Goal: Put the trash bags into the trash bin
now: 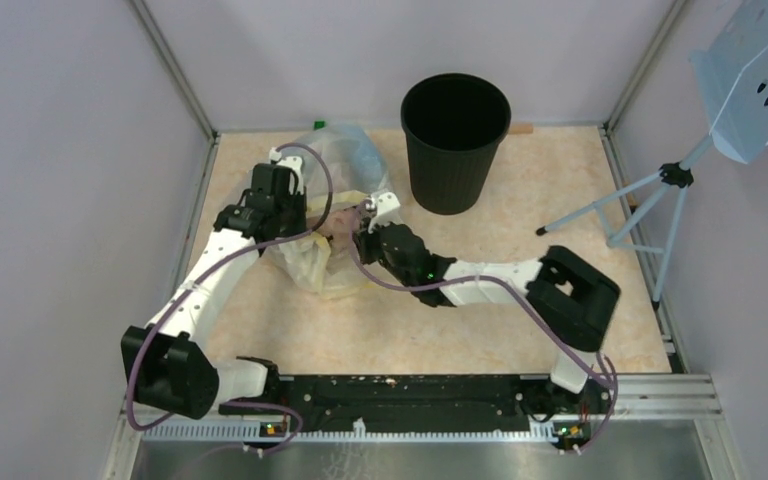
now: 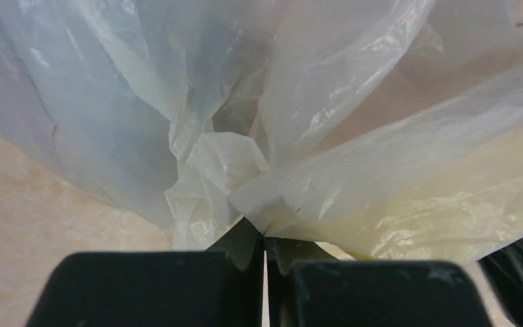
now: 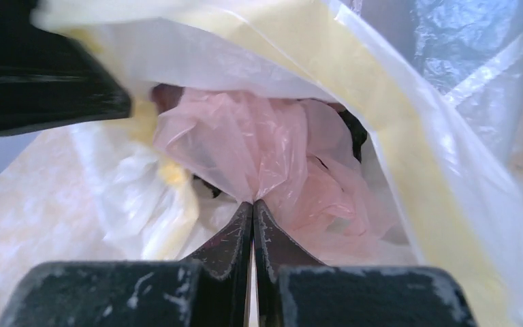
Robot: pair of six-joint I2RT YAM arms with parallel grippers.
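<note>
The left gripper has its fingers pressed together on pale yellow film. The right gripper pinches pink film. The bags lie heaped between them, near the bin, on its left. If the arms pull apart, the thin film may slip or tear. The table is mottled beige, and grey walls stand behind.
</note>
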